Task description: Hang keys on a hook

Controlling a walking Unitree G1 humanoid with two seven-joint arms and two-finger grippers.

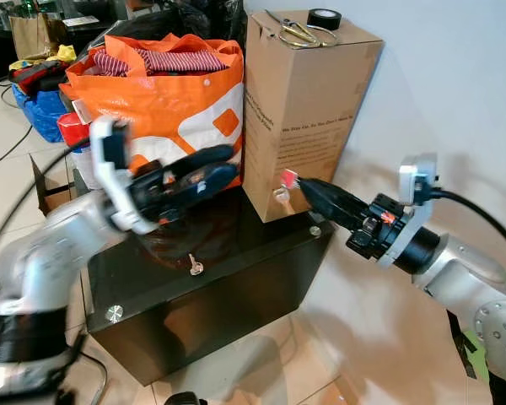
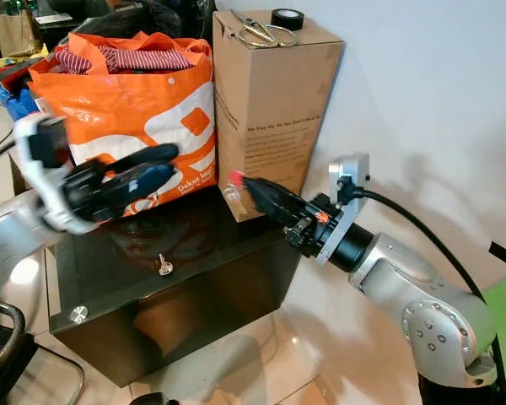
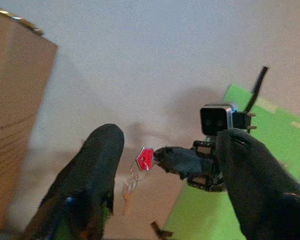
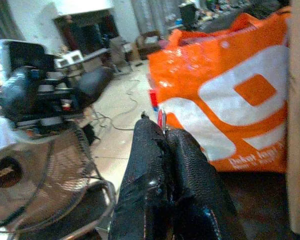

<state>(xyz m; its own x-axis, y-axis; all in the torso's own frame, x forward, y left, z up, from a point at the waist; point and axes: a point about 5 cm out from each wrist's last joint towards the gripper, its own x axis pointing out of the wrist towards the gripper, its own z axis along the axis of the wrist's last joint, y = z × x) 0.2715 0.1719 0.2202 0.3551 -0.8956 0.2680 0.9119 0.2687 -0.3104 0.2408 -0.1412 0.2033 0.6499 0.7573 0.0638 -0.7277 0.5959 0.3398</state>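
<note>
My right gripper (image 1: pixel 304 184) is shut on a red key tag (image 1: pixel 287 178), held just in front of the cardboard box (image 1: pixel 299 110). A ring with a pale key (image 3: pixel 129 189) dangles below the tag (image 3: pixel 144 159). In the right wrist view the two fingers (image 4: pixel 165 150) are pressed together with the tag (image 4: pixel 160 119) poking out at their tips. My left gripper (image 1: pixel 232 164) is open and holds nothing. It hovers over the black glass table (image 1: pixel 244 253), in front of the orange bag (image 1: pixel 164 93), pointing toward the tag. I cannot make out a hook.
A small loose key (image 1: pixel 194 266) lies on the table top. Scissors (image 1: pixel 297 32) and a black tape roll (image 1: pixel 324 18) rest on the box. The white wall (image 1: pixel 438 76) is on the right. A fan (image 4: pixel 50 175) stands on the floor, and clutter lies behind the bag.
</note>
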